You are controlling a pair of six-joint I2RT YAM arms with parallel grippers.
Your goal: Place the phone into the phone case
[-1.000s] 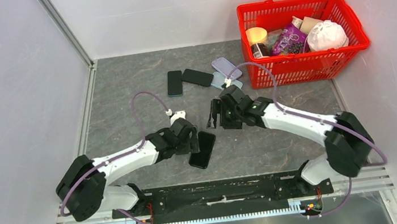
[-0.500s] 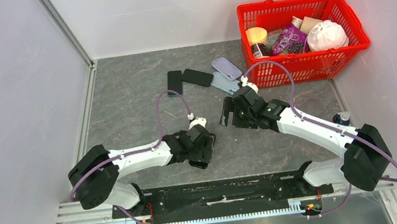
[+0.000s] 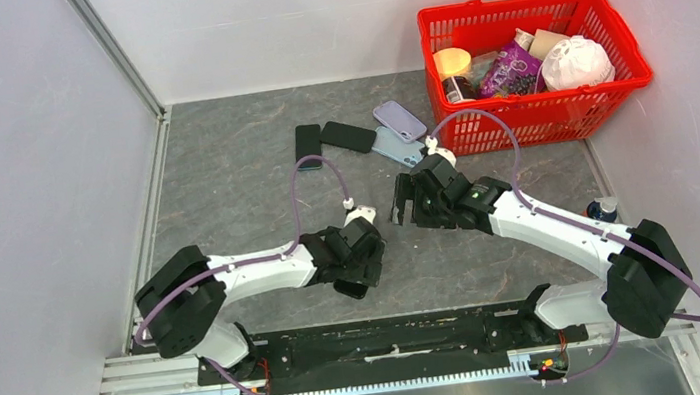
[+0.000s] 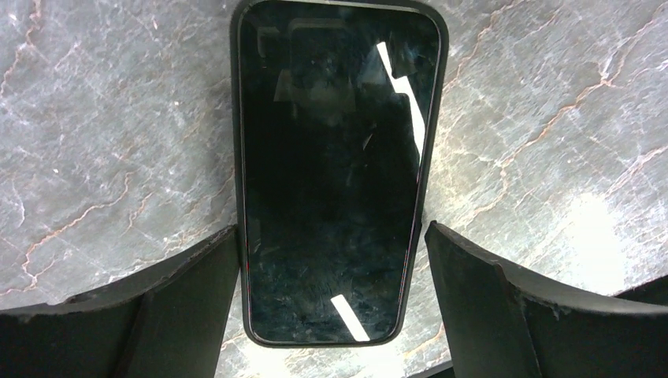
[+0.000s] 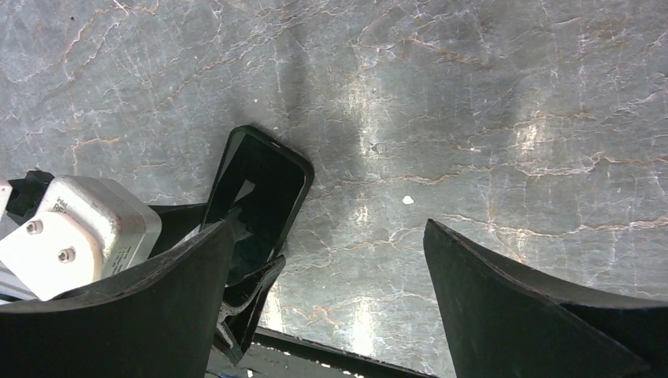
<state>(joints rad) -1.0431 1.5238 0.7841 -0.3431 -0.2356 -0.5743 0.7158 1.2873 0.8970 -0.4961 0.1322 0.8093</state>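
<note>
Two arms hang over the table (image 3: 222, 173). Left gripper (image 4: 331, 260) straddles the phone (image 4: 335, 173), fingers spread along its long sides, nothing gripped. Right gripper (image 5: 327, 260), also open and empty, hovers farther off.

phone (image 3: 360, 279) mostly hidden under left gripper (image 3: 362, 259)

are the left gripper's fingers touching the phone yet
Cannot tell. In the left wrist view the left gripper straddles the phone, each fingertip right at its edge, with no plain gap or contact visible.
</note>
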